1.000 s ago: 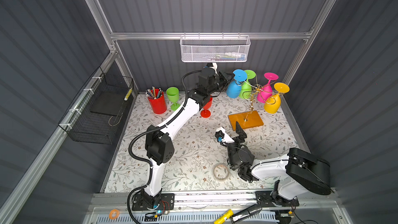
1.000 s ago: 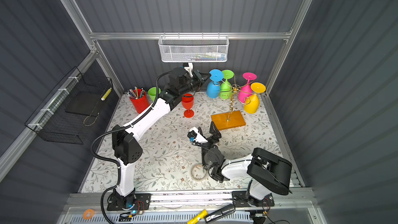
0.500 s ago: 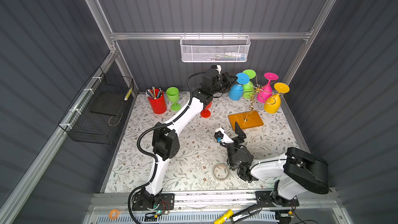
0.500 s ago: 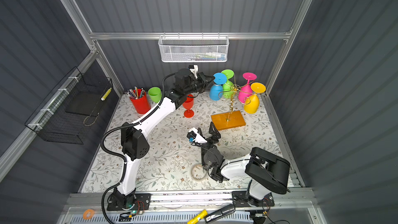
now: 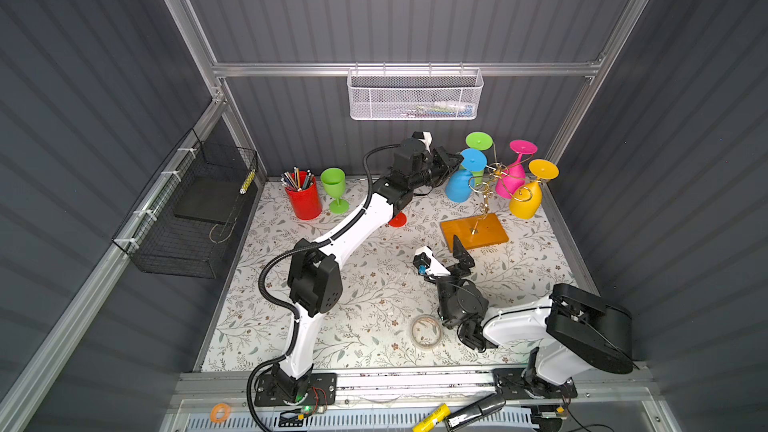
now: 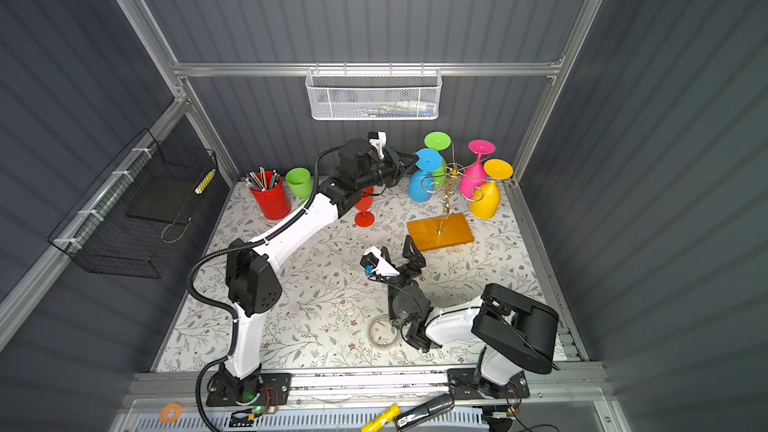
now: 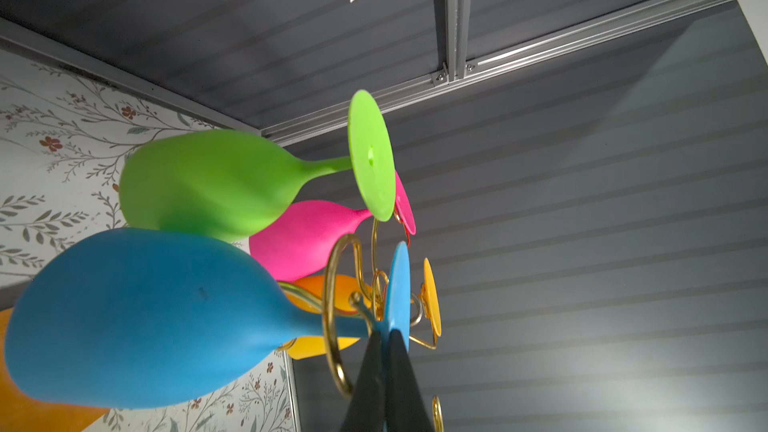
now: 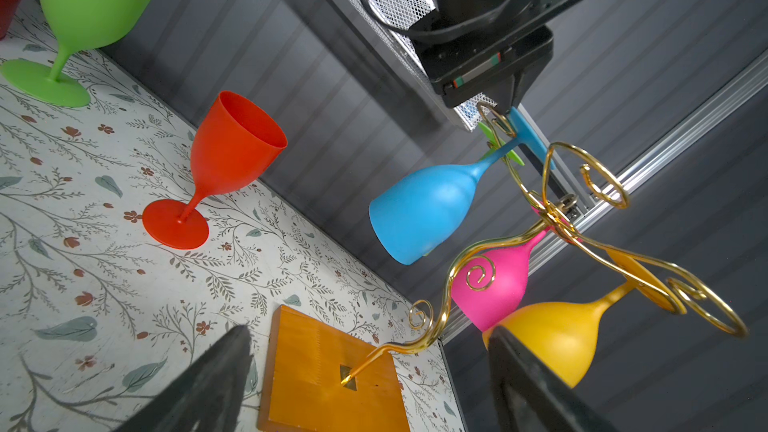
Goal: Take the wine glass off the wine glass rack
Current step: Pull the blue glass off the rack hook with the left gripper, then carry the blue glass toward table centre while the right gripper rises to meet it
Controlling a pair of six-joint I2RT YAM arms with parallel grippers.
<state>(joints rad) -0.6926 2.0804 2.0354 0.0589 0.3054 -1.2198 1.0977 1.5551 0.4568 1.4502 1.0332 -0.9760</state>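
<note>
One blue wine glass (image 5: 458, 192), probably light, stiff, slick plastic, hangs inverted on the wine glass rack (image 5: 490, 234); left gripper (image 5: 457, 162) pinches its flat foot, seemingly a fair hold; right gripper (image 6: 399, 259) gapes wide, empty.

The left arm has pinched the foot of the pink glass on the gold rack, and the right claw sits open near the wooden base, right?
Not quite: the left wrist view shows the left gripper shut on the foot of the blue glass, not the pink glass. The right gripper does sit open near the wooden base.
</note>
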